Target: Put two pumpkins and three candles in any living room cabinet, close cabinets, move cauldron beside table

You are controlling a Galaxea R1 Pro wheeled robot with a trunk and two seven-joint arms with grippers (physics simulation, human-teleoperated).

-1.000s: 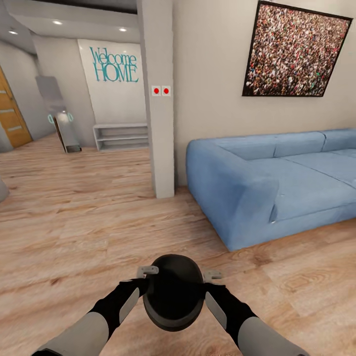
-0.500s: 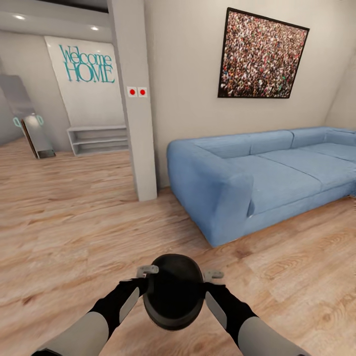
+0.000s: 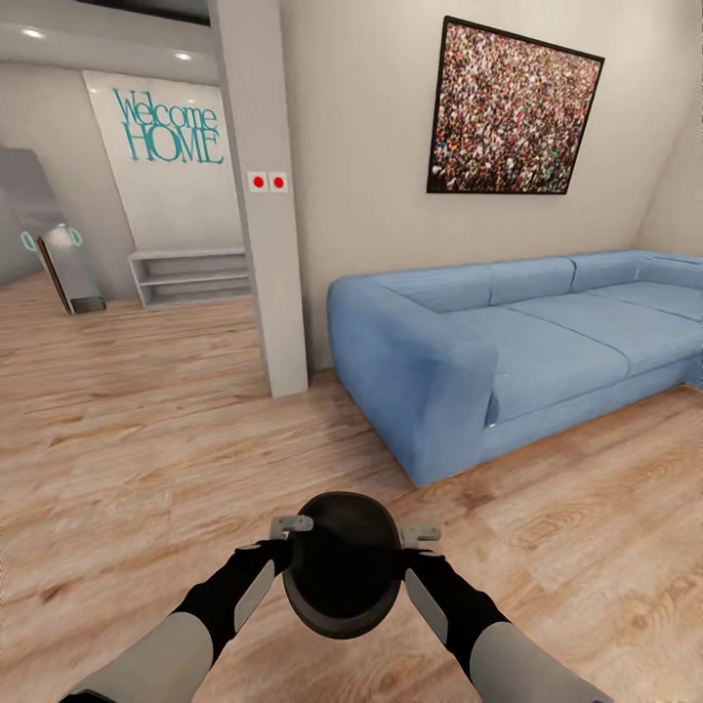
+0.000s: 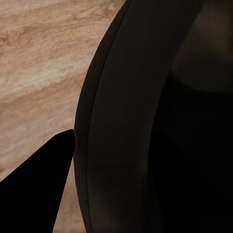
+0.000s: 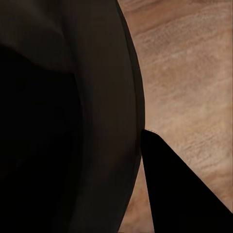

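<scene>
The cauldron (image 3: 342, 571), a round black pot with a wide mouth, hangs low in front of me above the plank floor. My left gripper (image 3: 290, 532) grips its rim on one side and my right gripper (image 3: 415, 539) grips the opposite side, both shut on it. In the left wrist view the cauldron's dark wall (image 4: 145, 121) looms close beside one black finger (image 4: 39, 189). The right wrist view gives the same sight, the cauldron (image 5: 63, 121) against a finger (image 5: 179, 194). The pumpkins, candles, cabinet and table are out of view.
A blue corner sofa (image 3: 508, 351) stands ahead to the right against the wall, under a framed picture (image 3: 513, 107). A grey pillar (image 3: 264, 195) rises ahead to the left. Beyond it are a low white shelf (image 3: 186, 276) and a leaning mirror (image 3: 63, 264). Light wood floor (image 3: 146, 439) lies around me.
The whole view has swung to the right, so the sofa and pillar sit further left in the picture. The cauldron stays held between both grippers, slightly higher in view.
</scene>
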